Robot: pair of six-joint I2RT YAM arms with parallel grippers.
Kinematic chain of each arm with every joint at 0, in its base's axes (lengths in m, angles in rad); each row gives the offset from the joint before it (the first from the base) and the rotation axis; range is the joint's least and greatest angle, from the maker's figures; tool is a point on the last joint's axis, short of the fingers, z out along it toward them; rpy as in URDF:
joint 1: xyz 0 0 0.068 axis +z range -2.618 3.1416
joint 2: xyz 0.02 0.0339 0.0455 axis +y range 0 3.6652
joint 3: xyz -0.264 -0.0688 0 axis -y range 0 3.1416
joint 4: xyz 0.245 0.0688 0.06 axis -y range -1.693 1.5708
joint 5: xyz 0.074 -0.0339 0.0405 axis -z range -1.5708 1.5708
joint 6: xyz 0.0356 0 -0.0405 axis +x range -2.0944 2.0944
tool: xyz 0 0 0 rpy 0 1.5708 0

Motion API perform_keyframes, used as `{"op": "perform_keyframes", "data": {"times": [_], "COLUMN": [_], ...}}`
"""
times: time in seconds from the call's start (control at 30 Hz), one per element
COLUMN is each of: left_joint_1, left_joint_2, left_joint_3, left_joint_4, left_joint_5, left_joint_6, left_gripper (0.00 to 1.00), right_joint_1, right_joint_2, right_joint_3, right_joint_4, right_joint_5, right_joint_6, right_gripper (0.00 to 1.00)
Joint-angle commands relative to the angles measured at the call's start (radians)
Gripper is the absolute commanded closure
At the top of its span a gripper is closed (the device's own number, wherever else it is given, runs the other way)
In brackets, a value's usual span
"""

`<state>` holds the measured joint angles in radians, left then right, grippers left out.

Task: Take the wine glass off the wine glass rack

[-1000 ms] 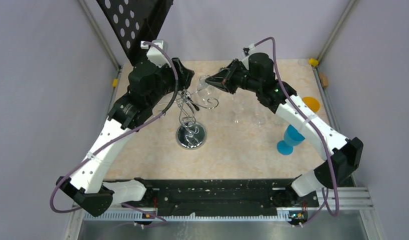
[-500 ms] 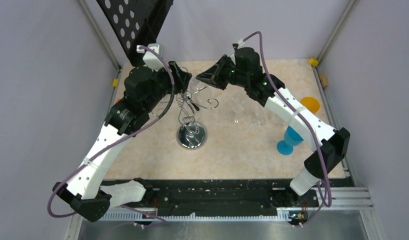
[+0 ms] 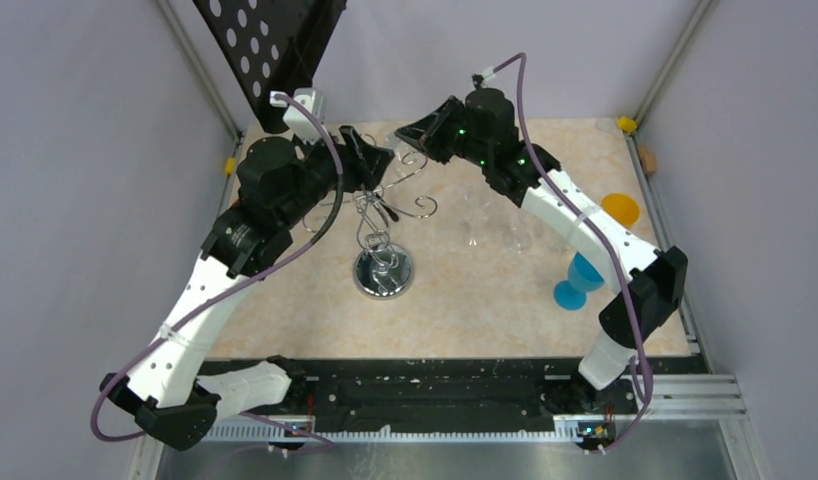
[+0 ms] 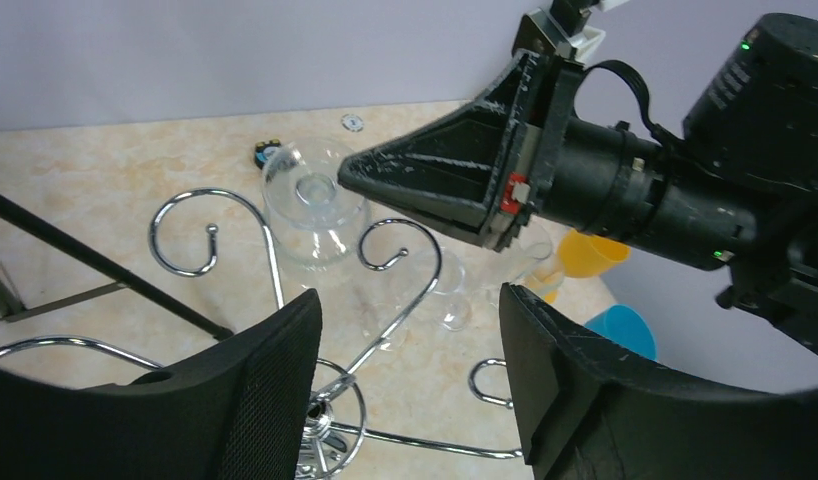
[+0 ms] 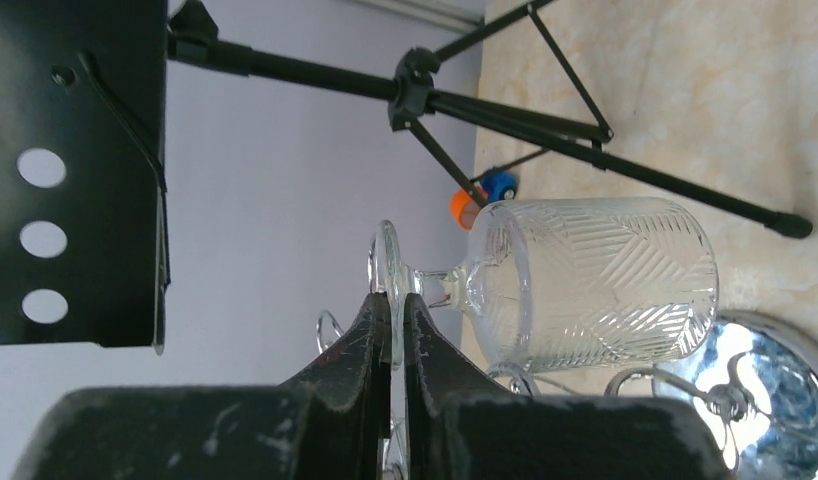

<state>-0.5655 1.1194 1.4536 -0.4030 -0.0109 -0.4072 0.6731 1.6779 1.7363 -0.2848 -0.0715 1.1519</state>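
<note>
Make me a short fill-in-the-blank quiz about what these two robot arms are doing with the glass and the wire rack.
1. The right gripper is ____ on the foot of the glass.
2. The left gripper, open above the rack, holds ____.
3. The plate of the black stand behind the rack is dotted with round ____.

Missing words: shut; nothing; holes.

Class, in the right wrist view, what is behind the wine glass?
Behind the wine glass: black tripod legs, a small blue-and-orange thing, the table. Its patterned bowl blurs whatever lies straight behind it.
</note>
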Motion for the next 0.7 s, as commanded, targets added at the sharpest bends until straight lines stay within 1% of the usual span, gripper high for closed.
{"op": "perform_keyframes", "data": {"times": [0.0,0.13,0.2,0.27,0.33,0.4,0.43,0.53,0.67], "left_joint_1": [-0.004,-0.005,-0.004,-0.005,-0.004,-0.005,-0.005,-0.015,-0.048], "left_joint_2": [-0.043,-0.056,-0.055,-0.051,-0.036,-0.013,0.002,0.054,0.122], "left_joint_3": [-0.003,-0.001,0.011,0.024,0.042,0.06,0.065,0.078,0.067], "left_joint_4": [0.083,0.109,0.114,0.12,0.124,0.151,0.171,0.266,0.441], "left_joint_5": [0.087,0.114,0.13,0.139,0.156,0.205,0.233,0.316,0.364], "left_joint_6": [-0.041,-0.081,-0.12,-0.182,-0.288,-0.419,-0.454,-0.62,-0.792], "left_gripper": [0.27,0.13,0.1,0.09,0.09,0.09,0.09,0.09,0.09], "right_joint_1": [-0.045,-0.094,-0.123,-0.151,-0.172,-0.187,-0.189,-0.192,-0.193], "right_joint_2": [-0.04,-0.093,-0.142,-0.202,-0.265,-0.325,-0.354,-0.443,-0.557], "right_joint_3": [0.058,0.038,-0.008,-0.054,-0.097,-0.134,-0.148,-0.186,-0.249], "right_joint_4": [0.184,0.214,0.246,0.274,0.319,0.345,0.356,0.38,0.417], "right_joint_5": [0.055,0.049,0.034,0.02,0.009,-0.001,-0.002,-0.002,0.004], "right_joint_6": [-0.008,0.003,0.027,0.057,0.089,0.116,0.128,0.166,0.244], "right_gripper": [1.0,1.0,1.0,1.0,1.0,1.0,1.0,1.0,1.0]}}
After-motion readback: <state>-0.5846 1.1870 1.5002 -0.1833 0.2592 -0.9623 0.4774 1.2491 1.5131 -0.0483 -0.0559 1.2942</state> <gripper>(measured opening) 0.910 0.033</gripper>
